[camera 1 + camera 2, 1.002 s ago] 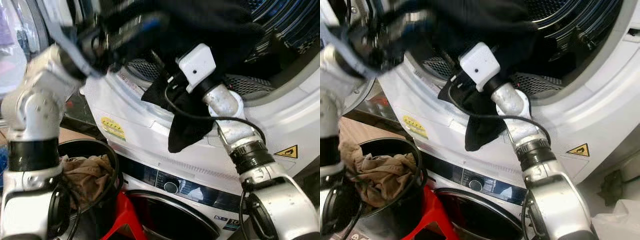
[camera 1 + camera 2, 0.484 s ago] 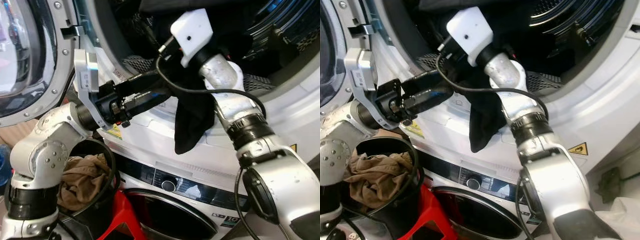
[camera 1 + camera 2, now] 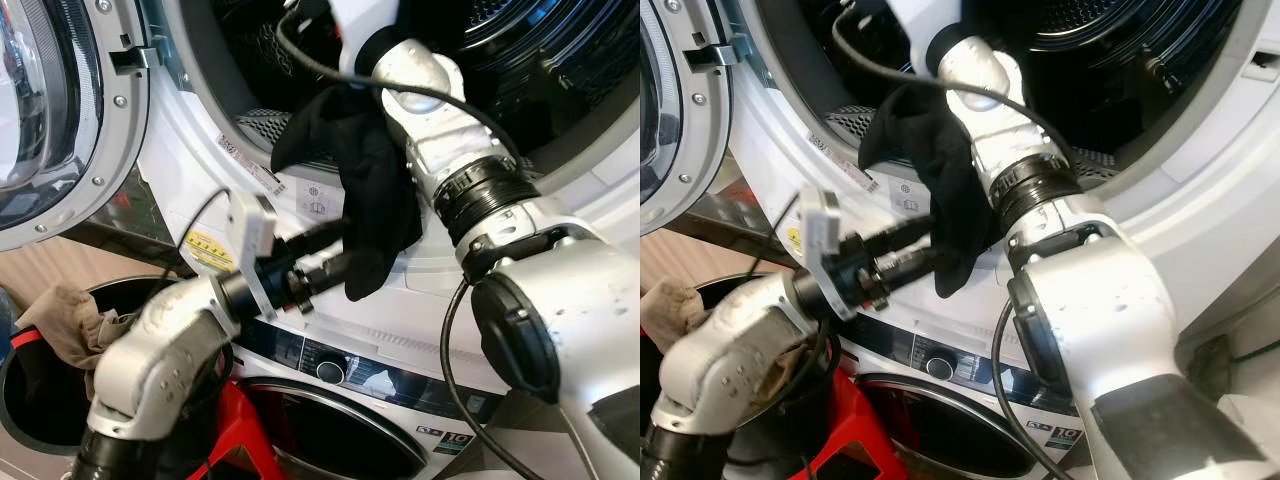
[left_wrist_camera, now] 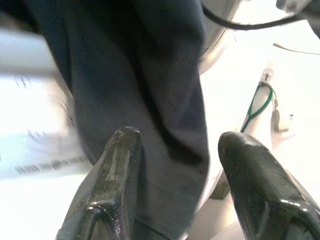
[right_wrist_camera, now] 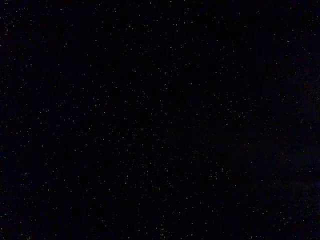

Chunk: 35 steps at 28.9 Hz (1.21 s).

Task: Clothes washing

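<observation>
Two stacked machines face the robot in the left eye view: an upper washer [image 3: 300,190] w/ its round door [image 3: 50,110] swung open to the left, and a lower machine [image 3: 350,420] w/ a control knob beneath. A black garment [image 3: 365,190] hangs over the lower lip of the upper drum opening, draped down the white front panel. The left hand [image 3: 335,255] reaches up from below-left, its black fingers at the garment's lower part, touching or just beside it. The right arm [image 3: 450,150] runs up into the dark drum; its hand is hidden inside, so can't tell if wide or closed. A black basket [image 3: 25,400] w/ a tan cloth [image 3: 70,320] over its rim sits at lower left, a red stool [image 3: 235,440] next to it. Right eye view: same scene — garment hanging beside the right forearm, left fingers at its edge. Left wrist view: the two fingers [image 4: 112,185] stand apart, fairly wide, w/ dark fabric between and in front of them; not pinched on it. Right wrist view: nearly all black, nothing to make out.
</observation>
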Tool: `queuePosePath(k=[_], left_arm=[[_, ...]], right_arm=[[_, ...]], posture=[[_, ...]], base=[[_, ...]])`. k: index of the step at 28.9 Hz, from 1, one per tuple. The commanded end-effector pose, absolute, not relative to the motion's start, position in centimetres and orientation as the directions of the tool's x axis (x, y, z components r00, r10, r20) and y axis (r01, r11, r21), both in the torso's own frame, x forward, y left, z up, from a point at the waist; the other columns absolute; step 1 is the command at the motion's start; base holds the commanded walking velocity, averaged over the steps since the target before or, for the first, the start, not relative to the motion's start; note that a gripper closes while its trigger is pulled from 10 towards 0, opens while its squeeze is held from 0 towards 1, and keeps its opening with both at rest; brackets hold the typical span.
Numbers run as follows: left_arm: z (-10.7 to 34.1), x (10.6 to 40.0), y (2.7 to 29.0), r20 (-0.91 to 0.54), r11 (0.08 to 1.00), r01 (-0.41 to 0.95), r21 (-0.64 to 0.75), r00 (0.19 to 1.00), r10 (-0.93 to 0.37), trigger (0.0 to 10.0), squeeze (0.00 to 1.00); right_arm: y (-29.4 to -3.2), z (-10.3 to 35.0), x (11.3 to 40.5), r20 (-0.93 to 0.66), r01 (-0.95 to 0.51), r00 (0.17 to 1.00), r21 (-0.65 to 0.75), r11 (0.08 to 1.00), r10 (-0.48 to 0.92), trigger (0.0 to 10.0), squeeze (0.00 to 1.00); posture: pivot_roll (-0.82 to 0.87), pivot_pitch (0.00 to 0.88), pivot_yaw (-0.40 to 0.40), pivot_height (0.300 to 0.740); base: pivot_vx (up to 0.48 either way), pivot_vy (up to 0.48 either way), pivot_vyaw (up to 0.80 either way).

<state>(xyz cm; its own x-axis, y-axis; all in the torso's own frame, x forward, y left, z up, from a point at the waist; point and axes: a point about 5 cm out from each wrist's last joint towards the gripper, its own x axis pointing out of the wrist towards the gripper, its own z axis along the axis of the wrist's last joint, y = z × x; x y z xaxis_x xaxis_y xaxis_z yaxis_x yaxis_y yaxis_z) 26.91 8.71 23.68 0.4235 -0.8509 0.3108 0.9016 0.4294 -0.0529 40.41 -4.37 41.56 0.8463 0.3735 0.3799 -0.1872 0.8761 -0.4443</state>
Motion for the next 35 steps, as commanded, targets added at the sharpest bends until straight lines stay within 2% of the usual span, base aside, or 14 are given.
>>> queuePosePath(k=[1,3,5,6,9,11,13,19,22,26,30,33,34,35], left_arm=[[24.1,26.2,8.1,0.323,0.425,0.905,-0.012,0.406,-0.855,10.0,0.0],[23.9,26.0,7.9,0.323,0.427,0.904,-0.023,0.41,-0.853,10.0,0.0],[23.1,25.5,7.2,0.31,0.431,0.901,-0.045,0.422,-0.852,10.0,0.0],[23.1,25.5,7.2,0.31,0.431,0.901,-0.045,0.422,-0.852,10.0,0.0],[21.9,24.7,6.2,0.274,0.415,0.908,-0.05,0.412,-0.869,10.0,0.0],[21.6,24.3,5.5,0.275,0.405,0.912,-0.063,0.406,-0.871,10.0,0.0],[21.8,24.2,5.2,0.291,0.401,0.913,-0.071,0.403,-0.868,10.0,0.0],[21.9,24.0,4.6,0.304,0.393,0.916,-0.079,0.398,-0.866,10.0,0.0],[22.0,24.1,4.4,0.313,0.404,0.912,-0.078,0.407,-0.858,10.0,0.0],[21.9,24.1,4.3,0.312,0.398,0.913,-0.082,0.403,-0.86,10.0,0.0],[21.6,24.1,4.3,0.297,0.391,0.917,-0.079,0.396,-0.869,10.0,0.0],[21.3,23.9,4.3,0.27,0.383,0.922,-0.062,0.385,-0.882,10.0,0.0],[21.1,23.7,4.3,0.256,0.378,0.924,-0.053,0.378,-0.89,10.0,0.0],[21.0,23.7,4.3,0.251,0.376,0.925,-0.049,0.376,-0.892,10.0,0.0]], right_arm=[[-6.7,43.6,40.4,0.411,-0.081,0.884,-0.333,0.939,0.222,10.0,0.0],[-7.4,44.0,40.4,0.421,-0.052,0.89,-0.289,0.956,0.176,10.0,0.0],[-8.3,44.4,40.5,0.404,-0.043,0.908,-0.181,0.982,0.114,10.0,0.0],[-8.3,44.4,40.5,0.404,-0.043,0.908,-0.181,0.982,0.114,10.0,0.0],[-5.4,43.6,40.2,0.35,-0.209,0.884,-0.295,0.932,0.309,10.0,0.0],[-2.9,41.7,40.1,0.244,-0.352,0.848,-0.407,0.843,0.471,10.0,0.0],[-2.9,40.7,40.4,0.208,-0.325,0.866,-0.455,0.829,0.454,10.0,0.0],[-2.4,38.5,40.7,0.139,-0.409,0.848,-0.441,0.798,0.512,10.0,0.0],[-2.9,40.8,40.1,0.294,-0.488,0.78,-0.268,0.831,0.552,10.0,0.0],[-5.4,44.1,39.4,0.519,-0.51,0.703,-0.11,0.853,0.487,10.0,0.0],[-6.2,44.3,39.3,0.556,-0.527,0.671,-0.107,0.843,0.491,10.0,0.0],[-6.9,44.5,38.9,0.624,-0.615,0.577,-0.093,0.783,0.527,10.0,0.0],[-7.4,45.0,38.4,0.681,-0.684,0.491,-0.084,0.725,0.542,10.0,0.0],[-7.7,45.2,38.2,0.708,-0.721,0.448,-0.075,0.689,0.545,10.0,0.0]], posture=[[0.11,0.006,-0.072,0.74],[0.12,0.007,-0.076,0.74],[0.12,0.006,-0.087,0.74],[0.12,0.006,-0.087,0.74],[0.12,0.014,-0.087,0.74],[0.12,0.019,-0.087,0.74],[0.11,0.025,-0.084,0.74],[0.11,0.031,-0.085,0.74],[0.1,0.042,-0.077,0.74],[0.07,0.058,-0.06,0.74],[0.06,0.059,-0.053,0.74],[0.06,0.062,-0.051,0.74],[0.05,0.064,-0.047,0.74],[0.05,0.068,-0.044,0.74]], base=[[0.0,0.0,0.0],[0.0,0.0,0.0],[0.0,0.0,0.0],[0.0,0.0,0.0],[0.0,0.0,0.0],[0.0,0.0,0.0],[0.0,0.0,0.0],[0.0,0.0,0.0],[0.0,0.0,0.0],[0.0,0.0,0.0],[0.0,0.0,0.0],[0.0,0.0,0.0],[0.0,0.0,0.0],[0.0,0.0,0.0]])
